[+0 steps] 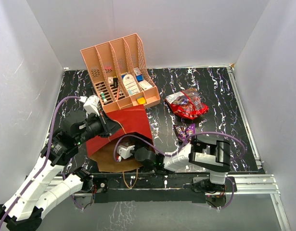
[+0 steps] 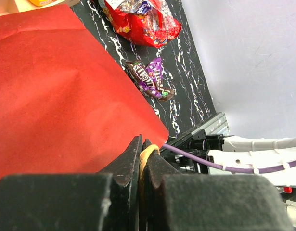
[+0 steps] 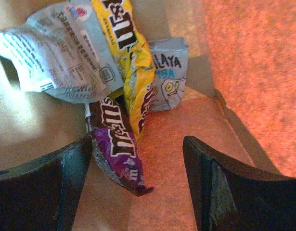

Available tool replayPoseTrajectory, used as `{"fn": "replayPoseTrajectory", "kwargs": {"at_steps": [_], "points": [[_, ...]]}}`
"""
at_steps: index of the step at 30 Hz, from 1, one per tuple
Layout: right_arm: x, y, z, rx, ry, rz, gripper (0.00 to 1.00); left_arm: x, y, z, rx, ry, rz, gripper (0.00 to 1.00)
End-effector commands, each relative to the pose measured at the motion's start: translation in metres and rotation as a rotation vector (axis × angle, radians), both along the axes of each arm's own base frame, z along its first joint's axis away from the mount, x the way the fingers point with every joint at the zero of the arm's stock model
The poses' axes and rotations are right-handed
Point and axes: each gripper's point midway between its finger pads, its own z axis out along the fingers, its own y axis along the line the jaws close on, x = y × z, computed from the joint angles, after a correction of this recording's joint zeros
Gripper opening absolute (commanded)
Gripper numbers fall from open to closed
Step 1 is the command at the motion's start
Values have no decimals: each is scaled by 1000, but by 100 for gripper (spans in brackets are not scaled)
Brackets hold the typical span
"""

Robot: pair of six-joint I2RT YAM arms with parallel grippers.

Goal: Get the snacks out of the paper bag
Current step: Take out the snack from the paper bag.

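Right end effector [image 3: 137, 144] inside the paper bag [image 3: 244, 72], jaws spread wide.
The purple M&M's packet [image 3: 116, 154] lies at 9 o'clock from it, just beside one finger, with its long axis from 11 to 5 o'clock. The yellow pack [image 3: 133, 62] sits at 12. Our left end effector [image 2: 144, 149] pinches the cord handle [image 2: 147, 161], so we judge the right arm nearer.
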Motion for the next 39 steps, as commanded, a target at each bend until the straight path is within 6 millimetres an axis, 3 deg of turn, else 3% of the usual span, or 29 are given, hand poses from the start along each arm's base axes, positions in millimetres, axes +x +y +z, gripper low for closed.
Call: {"fn": "replayPoseTrajectory", "kwargs": {"at_steps": [1,6,10,14,21,25,34,39], "points": [[9,2,1,48,2,-41,78,0,0,12,-26,-32,-4,0],[19,-1,-13,28,2,-90,71,-1,0,12,-24,-29,-2,0],[22,3,-6,81,-5,-113,52,-1,2,11,-16,-27,6,0],[17,10,-1,118,28,-96,33,0,2,12,-15,-27,5,0],[-4,17,4,163,97,-43,18,2,1,10,-8,-25,6,0],[-20,16,7,167,130,-28,15,1,1,11,-7,-24,5,0],[-82,14,30,300,368,109,9,2,0,10,-8,-20,4,0],[-132,9,40,354,572,314,8,2,0,10,-10,-16,4,0]]}}
